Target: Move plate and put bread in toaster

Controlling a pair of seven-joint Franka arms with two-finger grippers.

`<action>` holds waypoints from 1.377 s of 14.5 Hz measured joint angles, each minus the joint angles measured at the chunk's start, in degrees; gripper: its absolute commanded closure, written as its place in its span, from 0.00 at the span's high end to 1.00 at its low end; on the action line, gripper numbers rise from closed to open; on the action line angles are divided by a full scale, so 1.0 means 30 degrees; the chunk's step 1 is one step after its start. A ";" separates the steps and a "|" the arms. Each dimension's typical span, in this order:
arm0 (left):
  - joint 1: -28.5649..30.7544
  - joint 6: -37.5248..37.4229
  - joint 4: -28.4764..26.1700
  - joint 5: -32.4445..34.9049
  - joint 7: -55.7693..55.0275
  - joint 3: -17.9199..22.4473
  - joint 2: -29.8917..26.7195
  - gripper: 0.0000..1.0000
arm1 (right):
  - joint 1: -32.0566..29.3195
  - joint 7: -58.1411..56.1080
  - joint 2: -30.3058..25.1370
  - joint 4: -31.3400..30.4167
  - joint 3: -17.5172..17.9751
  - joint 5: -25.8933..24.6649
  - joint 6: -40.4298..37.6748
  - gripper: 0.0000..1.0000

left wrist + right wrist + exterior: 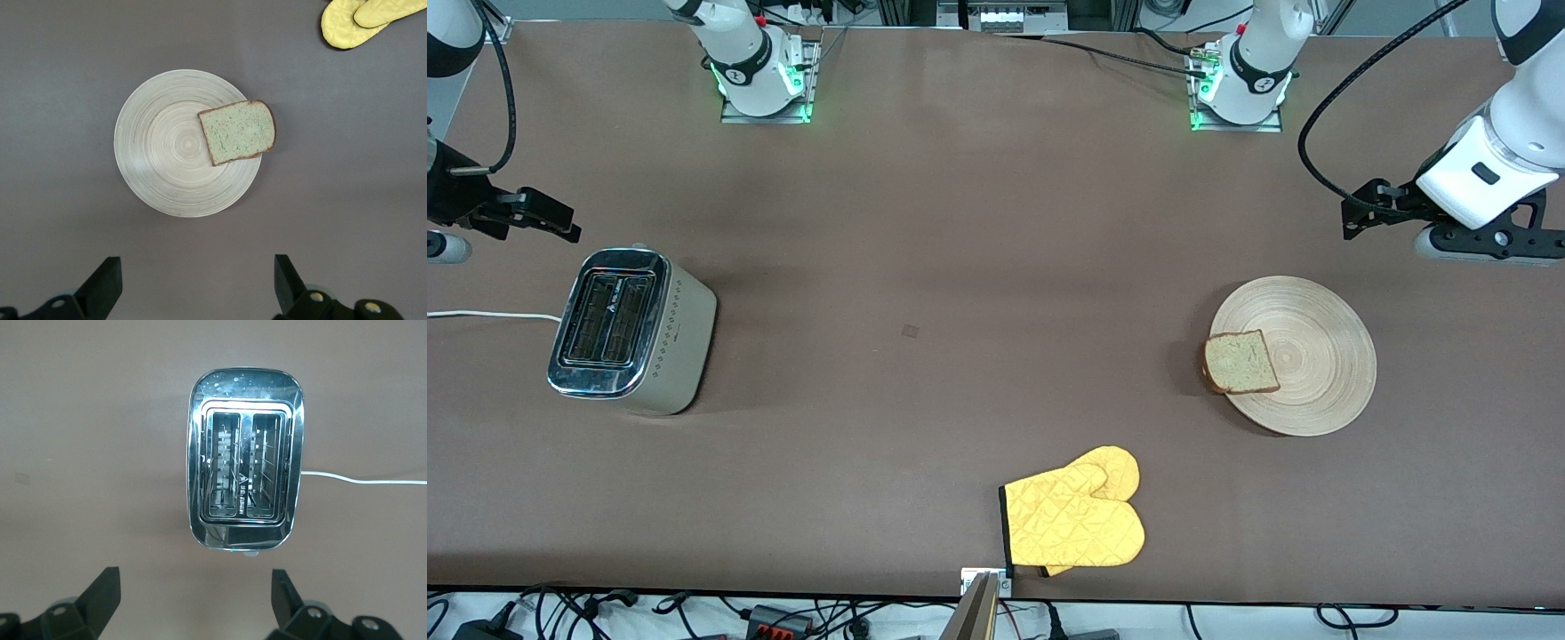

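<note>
The light-wood plate (1307, 356) lies toward the left arm's end of the table. The bread (1239, 362) lies flat on its rim and overhangs the edge toward the right arm's end. Both also show in the left wrist view, the plate (167, 143) and the bread (237, 131). My left gripper (1374, 209) is open and empty, high over the table beside the plate (197, 273). The toaster (631, 331) stands toward the right arm's end with both slots empty (243, 473). My right gripper (543, 215) is open and empty, up over the table beside the toaster (195, 587).
A yellow oven mitt (1076, 516) lies near the table's front edge, nearer to the front camera than the plate, and shows in the left wrist view (363, 20). The toaster's white cord (480, 314) runs off the right arm's end of the table.
</note>
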 measured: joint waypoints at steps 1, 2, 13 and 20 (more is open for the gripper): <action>0.0000 0.0000 0.0000 0.0000 0.0000 0.0000 0.0000 1.00 | 0.0000 -0.0001 -0.0010 0.0000 0.0000 0.0000 0.0001 1.00; 0.0000 0.0000 0.0000 0.0000 0.0000 0.0000 0.0000 1.00 | 0.0000 -0.0002 -0.0039 0.0000 0.0000 0.0000 0.0010 1.00; 0.0000 0.0000 0.0000 0.0000 0.0000 0.0000 0.0000 1.00 | 0.0000 0.0007 -0.0226 -0.0006 0.0001 0.0001 0.0041 1.00; -0.0106 -0.0481 0.0477 0.0000 -0.0002 0.0021 0.0507 1.00 | 0.0027 0.0009 -0.0136 -0.0022 0.0056 0.0002 0.0230 1.00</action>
